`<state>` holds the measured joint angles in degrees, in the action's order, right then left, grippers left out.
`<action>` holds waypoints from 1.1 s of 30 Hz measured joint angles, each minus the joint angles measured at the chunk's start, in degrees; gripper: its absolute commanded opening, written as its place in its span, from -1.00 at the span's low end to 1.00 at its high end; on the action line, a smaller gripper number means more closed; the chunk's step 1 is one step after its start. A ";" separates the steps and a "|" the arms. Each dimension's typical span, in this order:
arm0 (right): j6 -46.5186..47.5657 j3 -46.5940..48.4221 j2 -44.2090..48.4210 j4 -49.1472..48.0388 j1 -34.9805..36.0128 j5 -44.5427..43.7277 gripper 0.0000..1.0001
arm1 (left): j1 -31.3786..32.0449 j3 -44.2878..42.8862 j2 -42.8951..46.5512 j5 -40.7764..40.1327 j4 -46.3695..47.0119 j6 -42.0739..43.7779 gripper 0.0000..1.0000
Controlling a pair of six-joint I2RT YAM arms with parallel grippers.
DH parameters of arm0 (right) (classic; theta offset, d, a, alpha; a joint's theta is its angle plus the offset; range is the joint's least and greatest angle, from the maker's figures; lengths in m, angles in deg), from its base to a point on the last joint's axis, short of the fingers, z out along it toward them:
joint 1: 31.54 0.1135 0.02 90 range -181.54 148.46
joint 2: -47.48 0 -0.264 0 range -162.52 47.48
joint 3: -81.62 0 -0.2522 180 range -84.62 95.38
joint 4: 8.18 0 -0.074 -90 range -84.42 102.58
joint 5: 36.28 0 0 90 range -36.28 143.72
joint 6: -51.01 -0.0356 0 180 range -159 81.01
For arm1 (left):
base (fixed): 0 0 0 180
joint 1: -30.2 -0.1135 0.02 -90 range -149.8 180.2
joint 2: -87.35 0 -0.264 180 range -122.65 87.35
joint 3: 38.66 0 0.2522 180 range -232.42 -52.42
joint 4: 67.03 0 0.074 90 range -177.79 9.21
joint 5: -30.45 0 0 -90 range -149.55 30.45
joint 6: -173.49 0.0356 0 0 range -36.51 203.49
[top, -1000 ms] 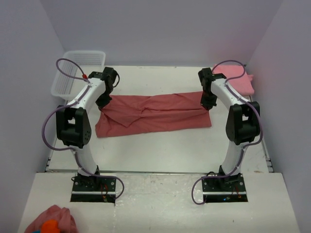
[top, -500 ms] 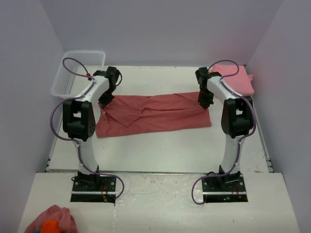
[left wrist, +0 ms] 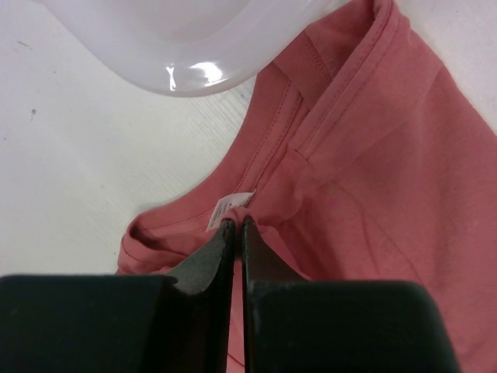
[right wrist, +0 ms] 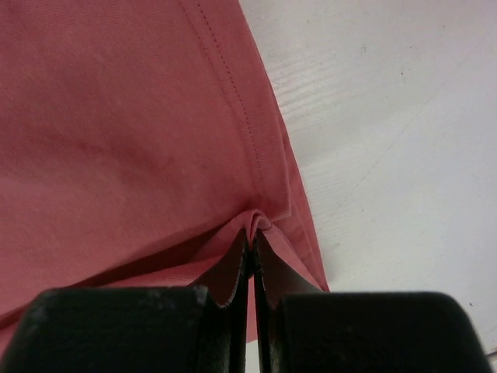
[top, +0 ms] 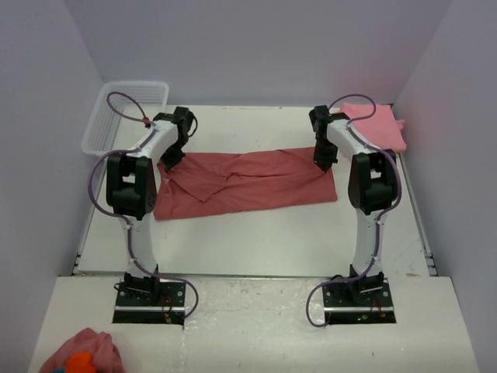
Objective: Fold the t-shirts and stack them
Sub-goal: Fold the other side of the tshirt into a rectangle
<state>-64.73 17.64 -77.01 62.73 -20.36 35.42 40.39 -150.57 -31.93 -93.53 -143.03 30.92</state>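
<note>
Far left, in the near corner, there's a small pink cloth lump with an orange patch (top: pixel 80 356), lying well apart from everything else. Back left on the white worktop (top: pixel 256 237) sits a clear plastic basket (top: pixel 128 109), and its rim shows up right above the left pincer (left wrist: pixel 236 224) in the wrist view. That pincer is pressed tight on a little bunch of the dusty rose-red t-shirt (top: pixel 248 183), right at the neckline next to the white neck label (left wrist: pixel 231 208). The shirt itself lies stretched sideways across the middle of the worktop between the two arms. It looks folded over on itself with a few creases, collar end to the left. Over at its right end, the right pincer (right wrist: pixel 252 235) is clamped on a small raised ridge of the same shirt, just inside the stitched hem (right wrist: pixel 241 116), with bare worktop beside it. In the back-right corner there's a lighter salmon-pink t-shirt (top: pixel 382 126), folded flat, partly behind the right arm and apart from the red one.
</note>
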 measured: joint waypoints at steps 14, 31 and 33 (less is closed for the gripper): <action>-0.46 2.95 -0.92 0.92 0.00 -0.22 -1.00 | 0.00 -3.85 -1.25 -0.35 0.59 1.36 -0.95; -3.15 5.42 -1.53 3.76 0.00 -0.94 -1.00 | 0.00 -7.23 -3.45 -0.33 1.44 2.73 -0.95; -3.15 6.51 -2.03 3.78 0.00 -0.90 -1.00 | 0.00 -7.61 -4.52 -0.35 1.66 2.82 -0.94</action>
<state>-67.88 24.15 -79.04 66.51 -20.36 34.52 40.39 -158.17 -36.46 -93.88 -141.37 33.74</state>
